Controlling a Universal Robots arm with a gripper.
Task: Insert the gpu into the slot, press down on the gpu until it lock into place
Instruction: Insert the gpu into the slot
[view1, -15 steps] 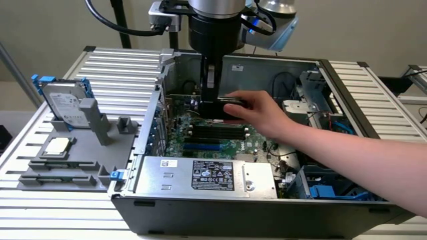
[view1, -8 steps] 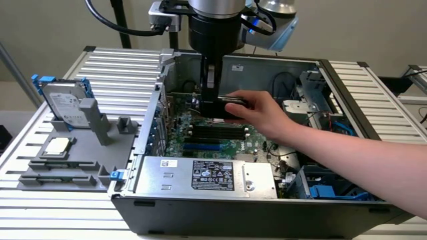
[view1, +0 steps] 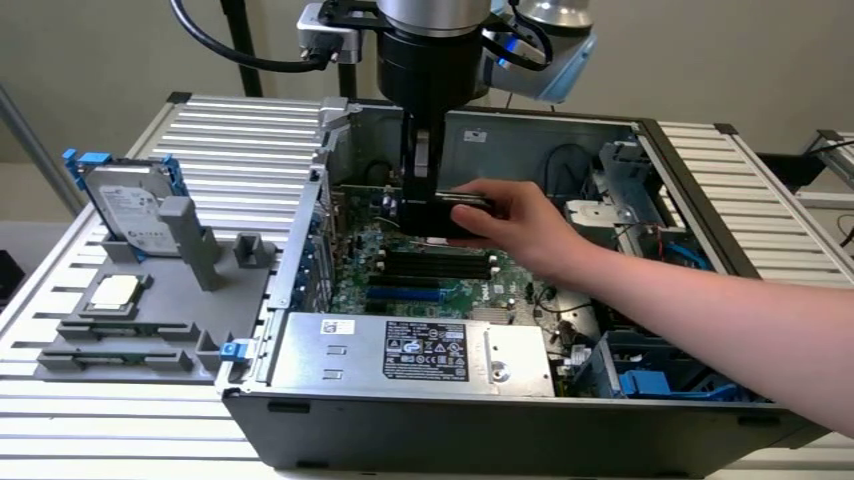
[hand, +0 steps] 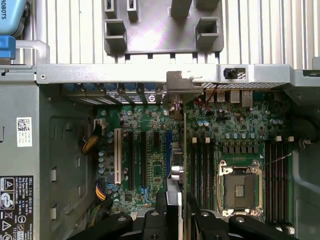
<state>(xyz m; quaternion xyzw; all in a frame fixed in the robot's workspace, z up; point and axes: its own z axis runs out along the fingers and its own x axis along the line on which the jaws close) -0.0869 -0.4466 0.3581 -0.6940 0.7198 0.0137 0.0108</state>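
My gripper (view1: 438, 212) hangs inside the open computer case and is shut on the gpu (view1: 461, 215), a small black card held on edge above the motherboard. A person's hand (view1: 521, 228) reaches in from the exterior view's right and rests on the card's far end. In the wrist view the gpu (hand: 181, 150) appears edge-on as a thin strip with a green board edge. Its metal bracket (hand: 175, 85) sits at the case's rear wall, and my gripper (hand: 175, 204) has one finger on each side of the card. The bright-blue slot (hand: 169, 145) (view1: 400, 293) lies just beside the card's edge.
A silver labelled power-supply box (view1: 414, 350) fills the case's front. Black memory sockets (view1: 434, 262) and an empty CPU socket (hand: 240, 187) sit on the board. A grey fixture (view1: 127, 340) at the exterior view's left holds a hard drive (view1: 127, 205) and a CPU (view1: 114, 290).
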